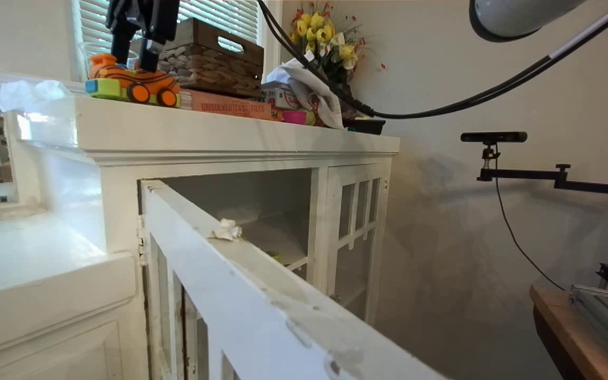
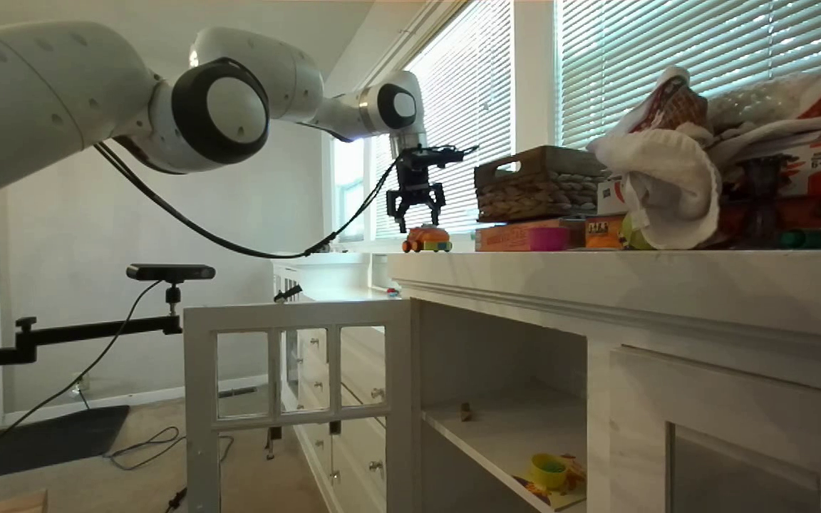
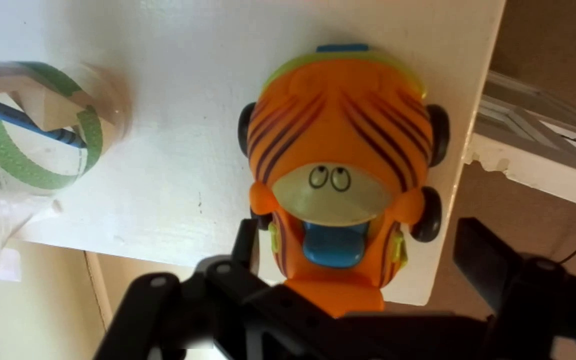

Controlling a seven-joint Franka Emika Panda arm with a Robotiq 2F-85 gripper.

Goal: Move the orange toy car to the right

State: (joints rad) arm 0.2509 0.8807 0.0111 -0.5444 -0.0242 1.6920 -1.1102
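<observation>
From left to right in an exterior view, along a white cabinet top: one clump of crumpled translucent plastic; one orange toy car, with one black gripper over it; one brown wicker basket, and beneath it one flat orange box; one draped white cloth; one bunch of mainly yellow flowers. Farther right, one black camera sits on a bracket. Lower down are two doors: one swung-out door, then one closed door. In the wrist view, one clear container with a green band and one blue stick inside stands left of the car. The car rests upright on the cabinet top, close to the edge, left of the flat box in both exterior views. Its rounded body has dark tiger-like stripes on both sides, four black wheels, a pale windshield with two drawn eyes, a blue seat and yellow-green trim. The gripper's two fingers are spread wide, one to either side of the car's raised orange end, a gap showing at each.
</observation>
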